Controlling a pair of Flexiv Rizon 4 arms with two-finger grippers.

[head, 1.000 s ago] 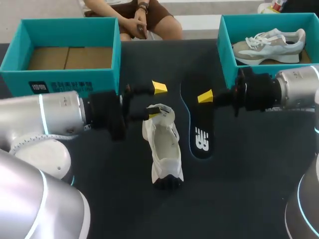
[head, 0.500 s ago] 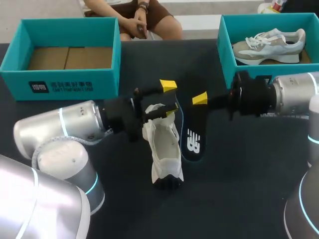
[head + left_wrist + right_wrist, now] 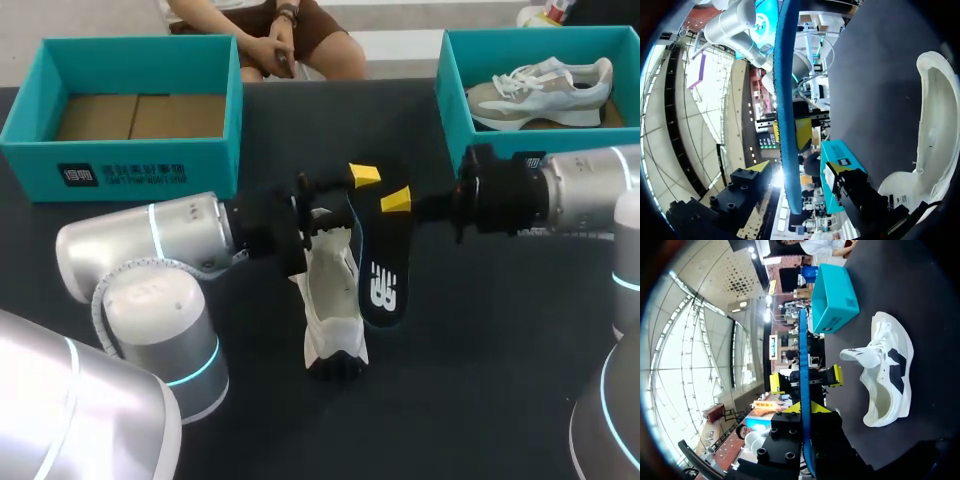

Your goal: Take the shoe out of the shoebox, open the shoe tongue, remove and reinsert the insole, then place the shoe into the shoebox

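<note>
- Far left sits a teal shoebox (image 3: 150, 160), square-walled, with a plain cardboard floor showing.
- The left gripper (image 3: 799, 167) comes in next, fingers spread wide. They straddle the insole's thin blue edge without clamping it.
- Centre now: the white shoe (image 3: 330, 300) lies on the dark table (image 3: 480, 380), smooth hollow facing up and tongue pulled up at its far end.
- Just beside it is the insole (image 3: 385, 275), long, flat and black with a blue rim (seen edge-on from both wrists).
- The right gripper (image 3: 805, 411) has it pinched at the upper end.
- Far right, a second teal shoebox (image 3: 455, 120) holds a grey-and-white laced shoe (image 3: 545, 90).
</note>
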